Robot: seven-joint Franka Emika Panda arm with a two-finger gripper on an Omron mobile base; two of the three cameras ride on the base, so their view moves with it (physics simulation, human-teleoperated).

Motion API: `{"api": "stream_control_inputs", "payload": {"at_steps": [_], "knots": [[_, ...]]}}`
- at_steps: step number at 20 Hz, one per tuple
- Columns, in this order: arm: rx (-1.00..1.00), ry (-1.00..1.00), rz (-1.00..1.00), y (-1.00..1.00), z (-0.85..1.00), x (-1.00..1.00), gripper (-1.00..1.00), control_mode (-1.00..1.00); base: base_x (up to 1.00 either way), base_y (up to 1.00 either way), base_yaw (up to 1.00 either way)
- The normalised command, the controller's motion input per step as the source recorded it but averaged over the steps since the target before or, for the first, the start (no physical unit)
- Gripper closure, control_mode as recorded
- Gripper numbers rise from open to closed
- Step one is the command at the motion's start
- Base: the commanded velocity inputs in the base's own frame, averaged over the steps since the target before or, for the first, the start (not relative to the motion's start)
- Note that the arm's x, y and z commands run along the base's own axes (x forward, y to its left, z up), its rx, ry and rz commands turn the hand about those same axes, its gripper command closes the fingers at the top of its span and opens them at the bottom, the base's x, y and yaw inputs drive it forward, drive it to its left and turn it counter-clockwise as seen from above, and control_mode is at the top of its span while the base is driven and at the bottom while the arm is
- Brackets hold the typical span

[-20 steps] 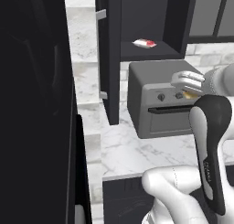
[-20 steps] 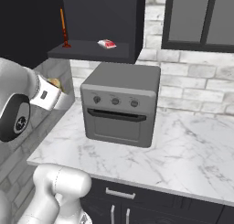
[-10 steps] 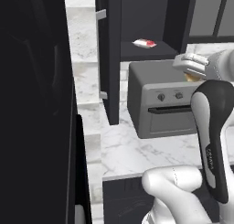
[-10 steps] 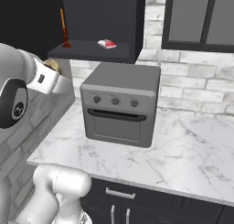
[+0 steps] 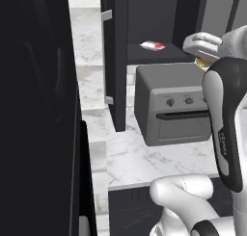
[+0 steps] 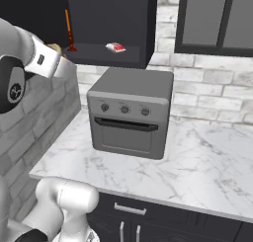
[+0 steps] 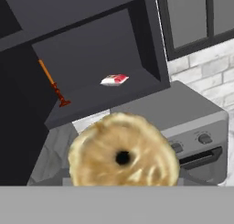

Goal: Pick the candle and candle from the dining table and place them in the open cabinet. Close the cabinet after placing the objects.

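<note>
- The gripper (image 7: 123, 184) is clamped on a round tan candle (image 7: 123, 157) with a dark hole at its centre; in the hand view the candle sits at 6 o'clock and hides the fingertips.
- In the left base view a sliver of the same tan candle (image 5: 201, 62) shows under the white hand at 2 o'clock; in the right base view it peeks out at the wrist at 10 o'clock (image 6: 53, 48).
- The cabinet (image 6: 106, 56) is a dark wall unit and stands open, its shelf at 12 o'clock in the right base view.
- Its cabinet door (image 5: 115, 61) is swung out edge-on, at 12 o'clock in the left base view.
- 1 tall orange candle (image 7: 51, 83) on a red foot stands upright on the shelf, at 9 o'clock in the hand view, near the left inner wall.
- A small red-and-white packet (image 7: 114, 79) lies flat on the same shelf, well apart from the orange candle, at 12 o'clock.
- A grey toaster oven (image 6: 131, 112) with 3 knobs sits on the marble counter (image 6: 202, 167) just below the cabinet.
- A grey-paned cabinet (image 6: 215, 21) hangs at 2 o'clock in the right base view.
</note>
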Motion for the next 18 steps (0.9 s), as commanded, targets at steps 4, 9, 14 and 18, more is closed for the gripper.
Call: {"api": "stream_control_inputs", "payload": {"at_steps": [4, 9, 14, 18], "knots": [[-0.04, 0.00, 0.00, 0.09, 0.22, 0.26, 1.00, -1.00, 0.00, 0.00, 0.00], [-0.03, 0.00, 0.00, 0.07, 0.03, 0.32, 1.00, -1.00, 0.00, 0.00, 0.00], [-0.03, 0.00, 0.00, 0.08, 0.00, 0.42, 1.00, -1.00, 0.00, 0.00, 0.00], [-0.02, 0.02, 0.00, 0.04, 0.00, 0.49, 1.00, -1.00, 0.00, 0.00, 0.00]]}}
